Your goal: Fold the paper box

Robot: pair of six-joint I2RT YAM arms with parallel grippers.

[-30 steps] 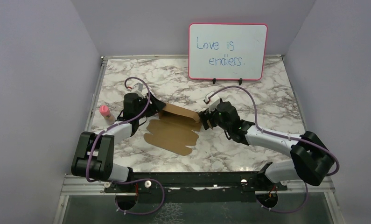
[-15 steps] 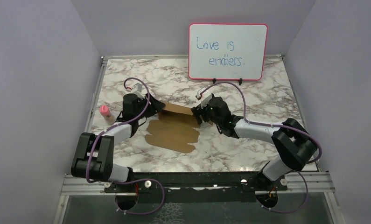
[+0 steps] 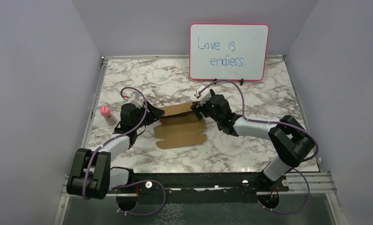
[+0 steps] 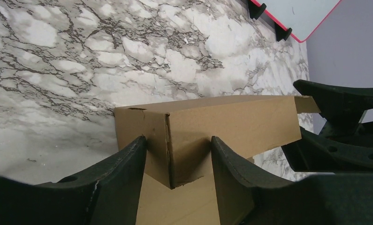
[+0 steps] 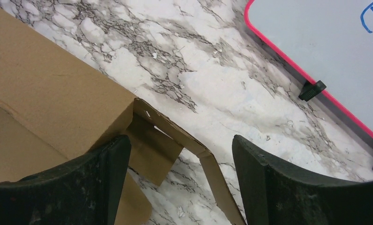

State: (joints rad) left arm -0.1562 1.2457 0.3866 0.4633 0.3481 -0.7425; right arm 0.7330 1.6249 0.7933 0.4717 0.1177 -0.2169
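Paper box (image 3: 180,133) straighter, ends behind fingers (image 4: 114,185)

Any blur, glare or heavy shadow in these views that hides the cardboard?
Top external: even soft light, no glare on the whiteboard, paper box sharp. Left wrist: box crisp, left fingers dark and slightly soft up close. Right wrist: box and marble table sharp, right fingers very dark.

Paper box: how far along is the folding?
Early. Done: the paper box has its far wall upright. In hand: the left gripper straddles that wall's left corner; the right gripper, open, brackets the right end, where a side flap hangs loose. Left: the near panels lie flat on the table, unfolded.
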